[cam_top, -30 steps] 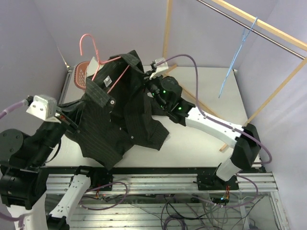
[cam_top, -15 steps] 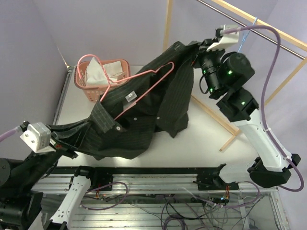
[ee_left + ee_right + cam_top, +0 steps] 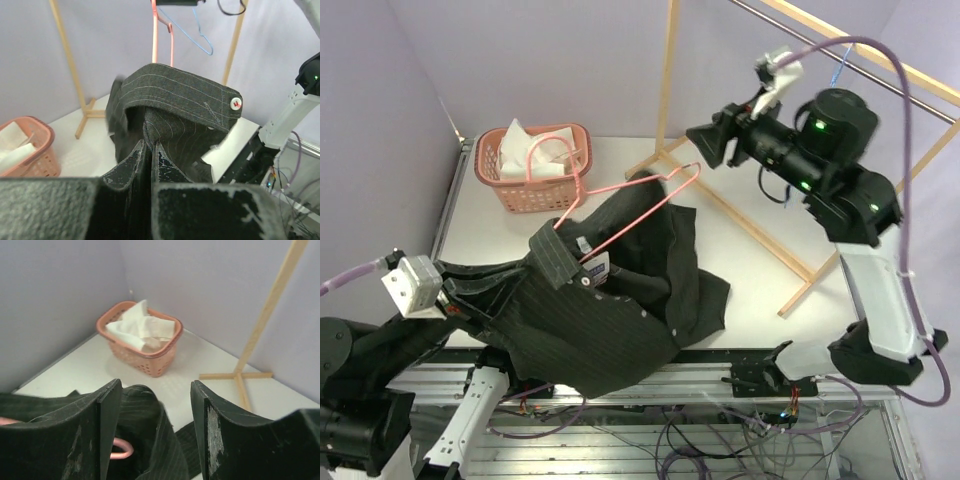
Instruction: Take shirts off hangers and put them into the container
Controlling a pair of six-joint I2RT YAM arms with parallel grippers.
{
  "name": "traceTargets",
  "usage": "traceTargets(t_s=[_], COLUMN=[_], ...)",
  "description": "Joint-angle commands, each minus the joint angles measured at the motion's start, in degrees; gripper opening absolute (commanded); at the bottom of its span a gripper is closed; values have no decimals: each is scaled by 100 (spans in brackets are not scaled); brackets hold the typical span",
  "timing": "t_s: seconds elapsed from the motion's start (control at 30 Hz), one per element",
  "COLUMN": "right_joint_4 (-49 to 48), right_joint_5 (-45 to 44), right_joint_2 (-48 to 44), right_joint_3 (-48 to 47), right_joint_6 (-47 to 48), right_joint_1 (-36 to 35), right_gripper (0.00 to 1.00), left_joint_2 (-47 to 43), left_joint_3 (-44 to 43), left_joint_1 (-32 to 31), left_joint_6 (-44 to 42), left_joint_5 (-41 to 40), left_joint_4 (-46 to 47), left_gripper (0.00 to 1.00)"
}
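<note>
The dark pinstriped shirt [image 3: 620, 300] hangs in the air from my left gripper, above the table, with the pink hanger [image 3: 630, 215] still through it. My left gripper [image 3: 468, 300] is shut on a fold of that shirt [image 3: 180, 100], the fabric pinched between the jaws [image 3: 149, 142]. My right gripper [image 3: 705, 140] hangs open, beside the shirt [image 3: 150, 440] and pink hanger [image 3: 117, 447], holding nothing [image 3: 157, 390]. The white shirt [image 3: 535, 150] sits in the orange container [image 3: 495, 180]. The blue hanger [image 3: 197, 35] hangs on the rack.
The wooden rack's upright [image 3: 667, 70] and floor brace [image 3: 760, 235] cross the table's right half, and its foot [image 3: 240, 375] lies right of the container [image 3: 150, 362]. Purple walls close in the back and left.
My right gripper has opened and let go of the dark shirt, which dropped from stretched in the air to hanging from the left gripper. The left gripper stays clamped on it.
</note>
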State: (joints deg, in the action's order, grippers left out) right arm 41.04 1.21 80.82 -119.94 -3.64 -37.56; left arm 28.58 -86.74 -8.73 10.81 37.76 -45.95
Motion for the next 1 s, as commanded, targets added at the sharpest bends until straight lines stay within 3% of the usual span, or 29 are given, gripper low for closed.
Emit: traceTargets(t_s=[0.0, 0.17, 0.3, 0.5, 0.7, 0.9, 0.97], right_joint_4=[626, 1103, 1230, 1125, 1219, 1337, 1402], right_joint_5=[1191, 2381, 3177, 3458, 3705, 3896, 3958], right_joint_2=[-789, -1234, -1560, -1772, -1630, -1576, -1569], right_joint_3=[-140, -110, 468, 1350, 1511, 1513, 1505], right_joint_6=[22, 293, 516, 719, 917, 984, 1013], right_joint_1=[13, 21, 8, 10, 9, 12, 9], right_gripper=[56, 52, 49, 49, 47, 30, 17], left_joint_2=[180, 444, 739, 1023, 1133, 1146, 1147], left_joint_3=[272, 656, 851, 929, 732, 791, 860], left_joint_1=[54, 56, 53, 56, 53, 50, 52], left_joint_6=[214, 236, 420, 883, 799, 844, 918], left_joint_5=[712, 1465, 2335, 3265, 3385, 3279, 3230], left_joint_4=[645, 1093, 1588, 2413, 2329, 2406, 2529], left_gripper=[7, 7, 7, 7, 7, 7, 7])
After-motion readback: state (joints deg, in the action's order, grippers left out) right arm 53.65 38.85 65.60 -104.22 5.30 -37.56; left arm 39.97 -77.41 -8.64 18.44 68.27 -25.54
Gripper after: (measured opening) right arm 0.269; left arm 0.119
